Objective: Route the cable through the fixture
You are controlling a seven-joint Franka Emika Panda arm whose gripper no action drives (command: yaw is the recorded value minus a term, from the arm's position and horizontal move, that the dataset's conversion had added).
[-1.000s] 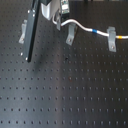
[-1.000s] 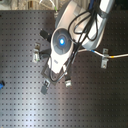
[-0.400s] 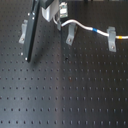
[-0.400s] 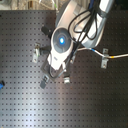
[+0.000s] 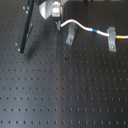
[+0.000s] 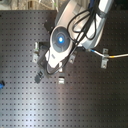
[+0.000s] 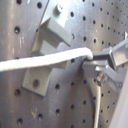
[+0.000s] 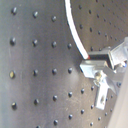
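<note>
we see the gripper (image 5: pixel 56 23) at the far edge of the black perforated worktop (image 5: pixel 60 90) in the first exterior view, closed on the cable partway along its length. in the second wrist view the cable (image 7: pixel 40 60) runs on past the gripper (image 7: pixel 92 56) fingertips, which pinch it, and it lies across the face of a grey bent clip (image 7: pixel 47 47) bolted to the board; we cannot tell whether it sits in the slot or only passes in front of it.

taking the fixture (image 5: pixel 70 35) as our landmark in the first exterior view, the cable rises from the gripper just beside it, arches over its top and runs on toward the first exterior view's right. a short blue band (image 5: pixel 91 30) sits on the cable past the fixture, and beyond that the cable reaches a second clip (image 5: pixel 112 38), where it seems to pass through the top, then continues with a yellow stretch (image 5: pixel 122 37) to the edge of the picture. a long dark flat bar (image 5: pixel 26 27) leans well apart from the fixture, on the first exterior view's left.

in the second exterior view the arm (image 6: pixel 62 42) with its glowing blue light covers the upper middle of the scene; one clip (image 6: pixel 104 61) with the cable (image 6: pixel 117 56) running out of it shows beside the arm.
</note>
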